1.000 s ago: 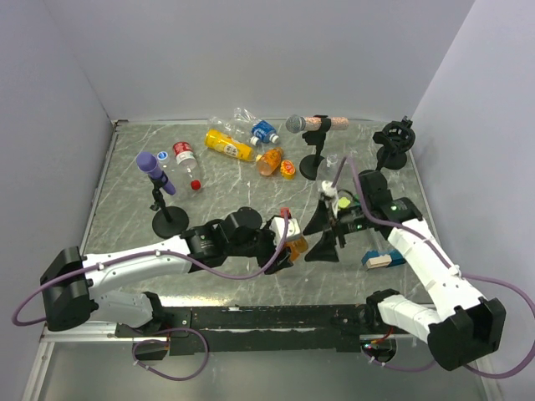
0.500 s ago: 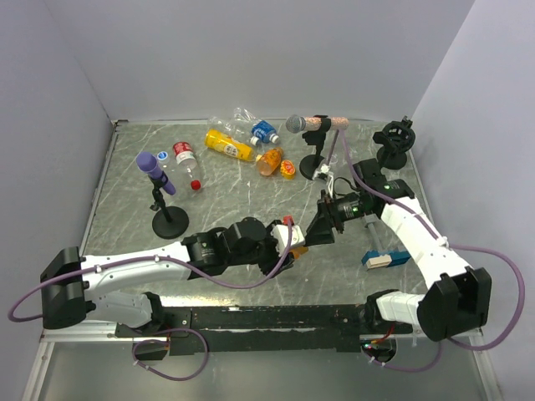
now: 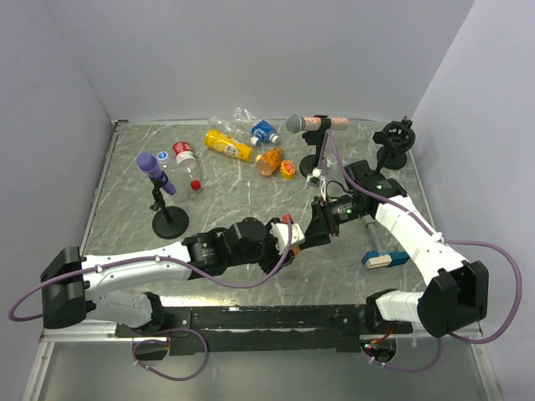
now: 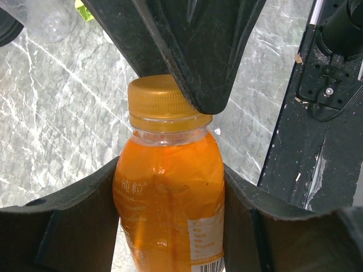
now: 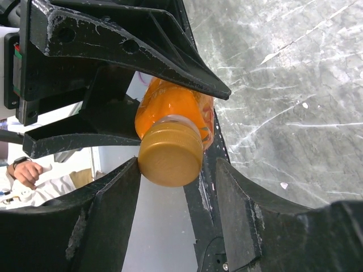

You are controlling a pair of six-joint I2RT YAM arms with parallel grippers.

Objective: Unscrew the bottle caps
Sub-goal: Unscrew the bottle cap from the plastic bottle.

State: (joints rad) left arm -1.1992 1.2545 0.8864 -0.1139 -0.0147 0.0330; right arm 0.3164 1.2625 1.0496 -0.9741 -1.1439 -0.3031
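Here's the left gripper [image 4: 170, 175], clamped round the belly of the orange bottle [image 4: 165, 226] and holding it off the tabletop [image 3: 226, 192], near the middle of the table. The orange-brown cap [image 5: 170, 154] is still on. The right gripper [image 5: 177, 167] straddles it, one side touching, a sliver showing on the other. Bitten or not, I can't tell. Danger: a half-seated pinch skids round the cap, or the slick bottle spins in the left clamp.

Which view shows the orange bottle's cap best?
Right wrist: the orange cap faces the lens, whole, between the fingers of the right gripper. Left wrist shows it side-on, its right edge behind one of that gripper's fingers. In the top external view it is too small and covered to make out.
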